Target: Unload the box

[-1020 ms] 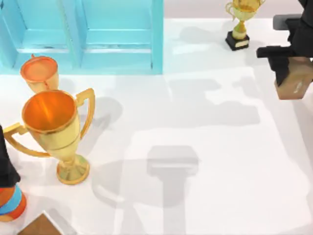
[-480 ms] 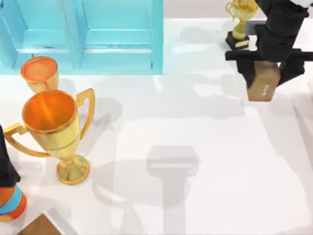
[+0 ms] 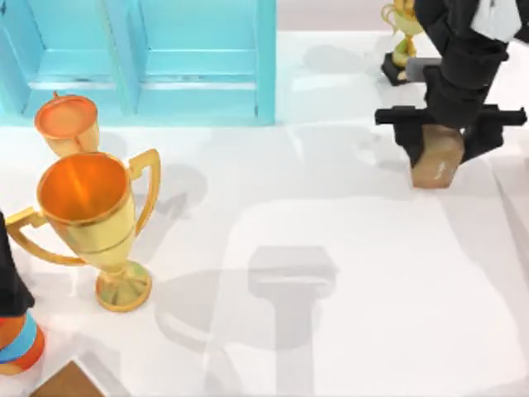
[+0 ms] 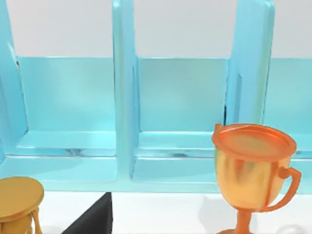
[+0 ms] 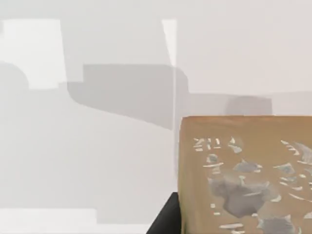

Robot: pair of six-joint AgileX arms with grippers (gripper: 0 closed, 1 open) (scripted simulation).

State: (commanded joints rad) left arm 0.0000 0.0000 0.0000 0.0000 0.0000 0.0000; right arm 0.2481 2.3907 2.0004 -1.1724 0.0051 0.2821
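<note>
Right gripper (image 3: 442, 136), upper right of top view: fingers clamped on a tan box (image 3: 436, 162). Left arm (image 3: 11, 285) parked at left edge, fingers unreadable. Large gold trophy (image 3: 91, 222) stands left, before turquoise shelf (image 3: 140, 58).

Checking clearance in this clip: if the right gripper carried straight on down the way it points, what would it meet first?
Probably only bare white table. The right gripper points downward with the brown box clamped between its fingers, so the box's underside would likely touch first. How high it hangs is unclear.
</note>
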